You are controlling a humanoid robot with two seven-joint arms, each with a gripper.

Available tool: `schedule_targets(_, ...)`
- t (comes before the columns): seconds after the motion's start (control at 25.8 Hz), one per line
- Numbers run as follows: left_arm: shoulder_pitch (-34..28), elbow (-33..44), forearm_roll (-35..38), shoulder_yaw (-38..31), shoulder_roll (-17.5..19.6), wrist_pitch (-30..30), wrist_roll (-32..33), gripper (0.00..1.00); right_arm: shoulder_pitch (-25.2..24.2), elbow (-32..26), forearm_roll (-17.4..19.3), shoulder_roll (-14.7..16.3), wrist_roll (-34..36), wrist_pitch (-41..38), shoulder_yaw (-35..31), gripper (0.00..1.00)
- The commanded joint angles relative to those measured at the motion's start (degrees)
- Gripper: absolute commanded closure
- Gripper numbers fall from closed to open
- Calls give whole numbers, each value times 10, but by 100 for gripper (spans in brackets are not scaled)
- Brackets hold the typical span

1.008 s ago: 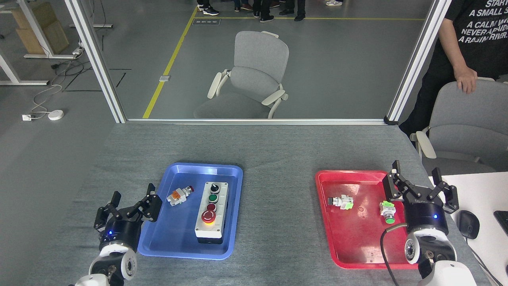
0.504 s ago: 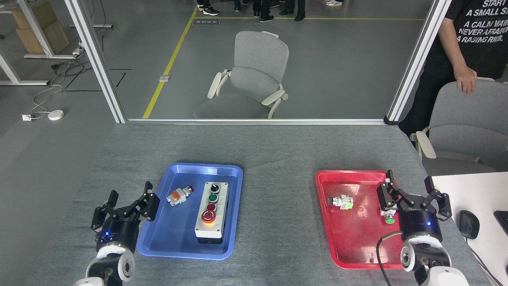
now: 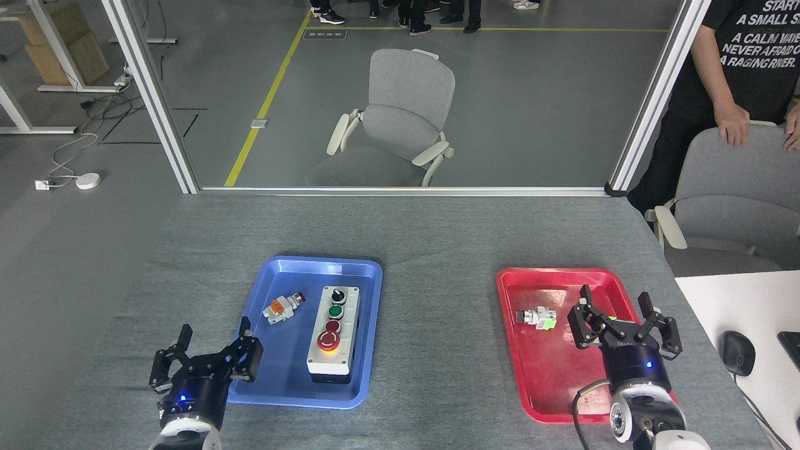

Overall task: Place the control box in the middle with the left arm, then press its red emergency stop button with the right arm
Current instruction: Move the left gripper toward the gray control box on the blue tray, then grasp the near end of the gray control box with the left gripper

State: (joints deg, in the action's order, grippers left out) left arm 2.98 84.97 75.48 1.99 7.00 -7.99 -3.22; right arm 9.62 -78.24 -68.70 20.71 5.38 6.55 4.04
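the control box (image 3: 333, 332) lies in the blue tray (image 3: 273, 387) beside a small orange switch (image 3: 279, 308). the red tray (image 3: 550, 409) holds a green switch (image 3: 537, 318). my left gripper (image 3: 208, 350) and right gripper (image 3: 625, 322) both hang spread wide, holding nothing.

Loose switch (image 3: 282, 307) crowds control box (image 3: 333, 332), apparently apart.
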Motion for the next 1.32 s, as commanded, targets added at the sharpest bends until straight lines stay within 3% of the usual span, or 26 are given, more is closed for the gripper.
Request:
schedule_targets(0.0, -3, 0, 70, 12, -28, -17, 1, 2, -5, -6, 1, -3, 2, 0, 14, 2)
schedule_targets(0.19, -32, 12, 169, 37, -91, -31, 3, 2, -6, 4, 9, 2, 2, -8, 13, 2)
schedule_targets(0.31, -46, 12, 183, 38, -125, -31, 2, 1, 1, 11, 8, 6, 1, -34, 11, 2)
schedule_targets(0.62, -70, 29, 178, 68, -128, -35, 0, 1, 0, 10, 4, -2, -4, -85, 4, 2)
schedule_targets(0.85, -43, -14, 180, 114, -136, -64, 1, 1, 0, 10, 4, 1, -4, -96, 4, 2)
schedule_targets(1.28, -7, -96, 178, 116, -139, -82, 1, 1, 0, 10, 6, -2, -3, -87, 3, 2)
